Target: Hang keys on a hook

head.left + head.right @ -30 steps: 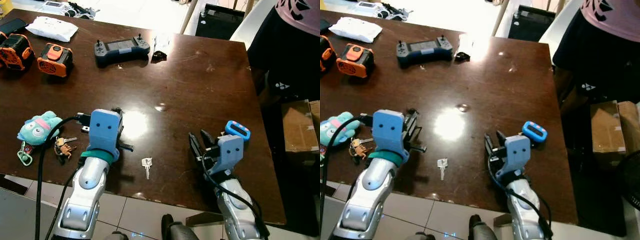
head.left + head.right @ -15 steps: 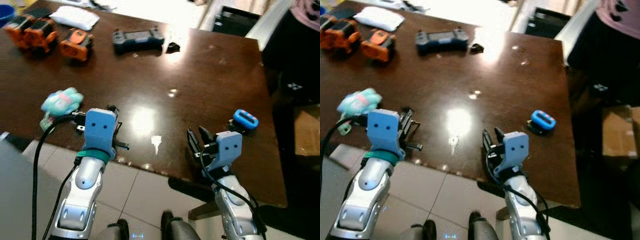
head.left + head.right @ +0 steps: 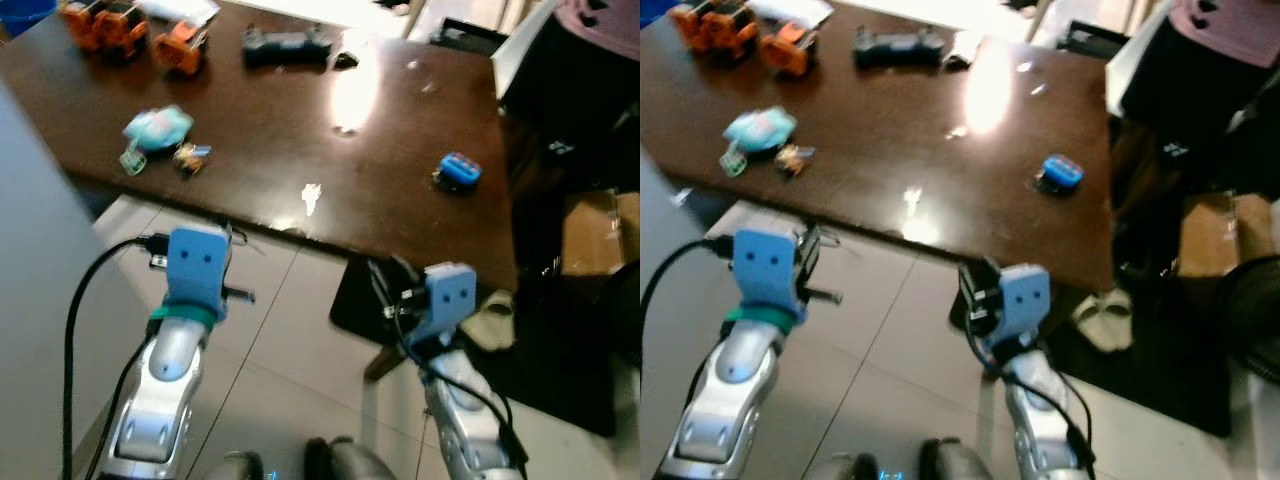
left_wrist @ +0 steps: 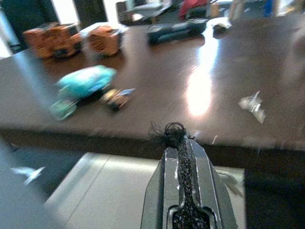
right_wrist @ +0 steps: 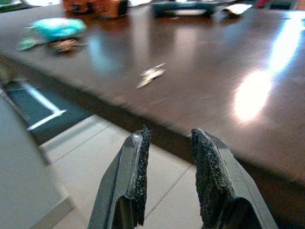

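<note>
we've backed off the table [image 3: 420, 150] vs 1 s ago, keys [image 3: 189, 156] w/ teal plush left on it, left gripper [image 4: 183, 143] closed empty, right gripper [image 5: 169, 143] fingers apart.

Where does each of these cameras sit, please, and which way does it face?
Left eye view: head, looking down at the table; both arms show.
Right eye view: same scene, beside it.
Left wrist view: along the left gripper, jaws shut, toward the table edge.
Right wrist view: along the right gripper, jaws open.
All share the single key and teal plush keychain.
</note>
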